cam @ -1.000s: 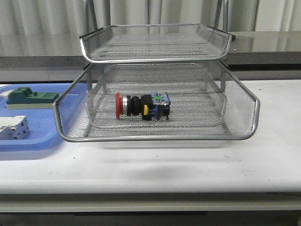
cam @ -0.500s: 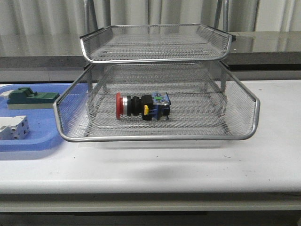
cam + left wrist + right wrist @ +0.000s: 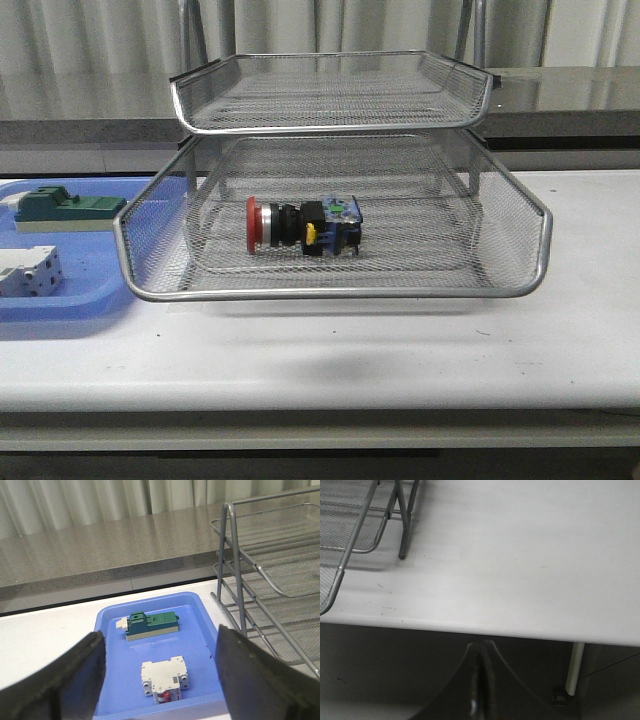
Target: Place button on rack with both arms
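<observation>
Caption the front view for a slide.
Red-headed push-button lying on its side in a lower tier of the wire-mesh rack, blue parts tray beside it.

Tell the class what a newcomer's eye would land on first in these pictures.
The red-headed push-button stands out, lying on its side in the rack's wide lower mesh tray, red head toward the robot's left. Left of the rack, a blue tray holds a green-and-cream block and a white terminal block.
</observation>
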